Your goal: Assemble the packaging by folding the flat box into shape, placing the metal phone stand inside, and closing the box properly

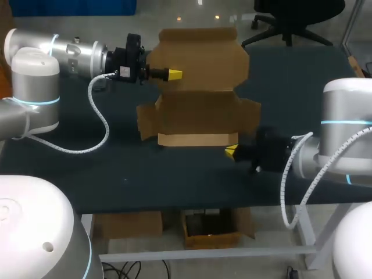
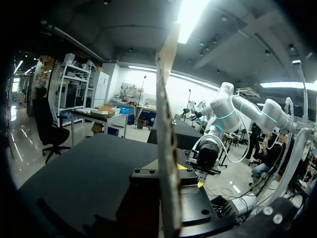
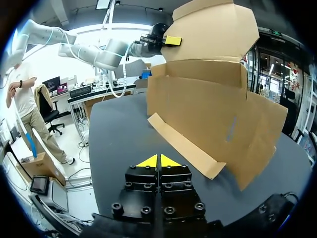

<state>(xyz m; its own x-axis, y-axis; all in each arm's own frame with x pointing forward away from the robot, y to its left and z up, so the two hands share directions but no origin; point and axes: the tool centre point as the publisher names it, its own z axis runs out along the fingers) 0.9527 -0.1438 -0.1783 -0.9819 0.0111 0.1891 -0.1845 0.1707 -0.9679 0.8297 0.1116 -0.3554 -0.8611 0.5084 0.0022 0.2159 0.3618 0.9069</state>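
Note:
The brown cardboard box [image 1: 200, 113] stands half unfolded in the middle of the table, its tall lid flap [image 1: 203, 58] raised at the back. My left gripper [image 1: 173, 74] is shut on the left edge of that flap. In the left wrist view the flap [image 2: 166, 99] runs edge-on between the fingers of the left gripper [image 2: 167, 166]. My right gripper [image 1: 231, 151] is shut and empty, low over the table by the box's front right corner. In the right wrist view the right gripper [image 3: 158, 161] points at the box [image 3: 213, 109] and its front flap [image 3: 185, 146]. No metal phone stand shows.
The dark table [image 1: 174, 180] has free room in front of the box and on its left. The box's side flaps [image 1: 148, 119] stick out on both sides. The table's front edge [image 1: 192, 206] lies clear of the right gripper.

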